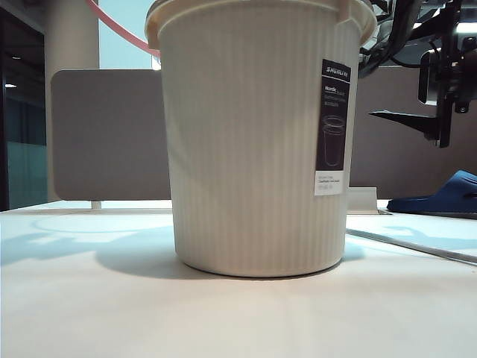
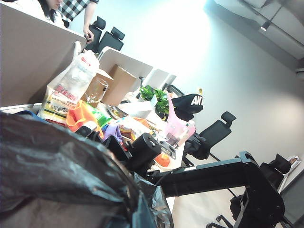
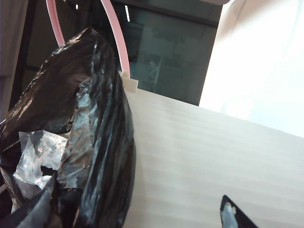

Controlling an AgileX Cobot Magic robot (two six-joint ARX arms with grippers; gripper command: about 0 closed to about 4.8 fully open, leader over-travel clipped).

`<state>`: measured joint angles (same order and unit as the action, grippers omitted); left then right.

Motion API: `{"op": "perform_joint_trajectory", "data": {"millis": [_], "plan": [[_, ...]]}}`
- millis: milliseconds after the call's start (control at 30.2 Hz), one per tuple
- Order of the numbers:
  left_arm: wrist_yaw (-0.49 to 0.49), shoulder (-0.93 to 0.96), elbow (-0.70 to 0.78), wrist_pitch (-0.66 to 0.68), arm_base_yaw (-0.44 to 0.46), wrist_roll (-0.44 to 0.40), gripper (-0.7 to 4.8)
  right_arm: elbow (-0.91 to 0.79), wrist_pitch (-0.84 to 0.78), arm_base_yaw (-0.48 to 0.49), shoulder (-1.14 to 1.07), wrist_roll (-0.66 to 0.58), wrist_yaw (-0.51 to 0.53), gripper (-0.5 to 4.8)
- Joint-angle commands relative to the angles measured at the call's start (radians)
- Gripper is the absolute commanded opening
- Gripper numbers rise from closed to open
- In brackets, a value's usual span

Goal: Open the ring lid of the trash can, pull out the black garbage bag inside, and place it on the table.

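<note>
The right gripper (image 1: 436, 119) hangs in the air at about two o'clock from the trash can (image 1: 253, 142), level with its upper wall and apart from it, its black jaws spread wide with nothing between them. In the right wrist view both dark fingertips show, one set against the ribbed cream wall of the trash can (image 3: 204, 156), the other against the bag.

The left gripper does not appear in any view; its jaws are closed, and what they might be pinching cannot be told. Its wrist camera looks across a crumpled fold of the black garbage bag (image 2: 57, 166) filling the near part of that view, with the right arm (image 2: 213, 175) beyond it.

The black garbage bag (image 3: 90, 142) bulges up out of the bin's mouth and drapes against the rim, glossy and creased, with a scrap of clear plastic (image 3: 35, 159) caught in its folds. The ring lid (image 3: 116, 40) stands lifted above the rim, its pink hoop arching over the bag and joined to the can at a small hinge tab. From the exterior view the ring lid (image 1: 119, 28) shows as a pink arc at eleven o'clock from the can.

The can stands upright in the middle of the table (image 1: 112, 298). A dark blue slipper (image 1: 440, 198) lies at three o'clock, well apart.
</note>
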<state>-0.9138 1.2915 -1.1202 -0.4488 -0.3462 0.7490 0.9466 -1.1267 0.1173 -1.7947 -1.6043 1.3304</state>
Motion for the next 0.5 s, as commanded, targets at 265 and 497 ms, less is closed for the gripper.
{"op": "perform_joint_trajectory", "data": {"millis": [265,497], "plan": [[0.001,-0.004,-0.004,-0.002,0.0,-0.009,-0.06,0.004,-0.1,-0.044,0.003,-0.074,-0.05,4.71],[0.0,-0.004,-0.004,-0.001,0.0,-0.008,-0.06,0.005,-0.129,-0.065,0.003,-0.099,-0.057,4.61]]}}
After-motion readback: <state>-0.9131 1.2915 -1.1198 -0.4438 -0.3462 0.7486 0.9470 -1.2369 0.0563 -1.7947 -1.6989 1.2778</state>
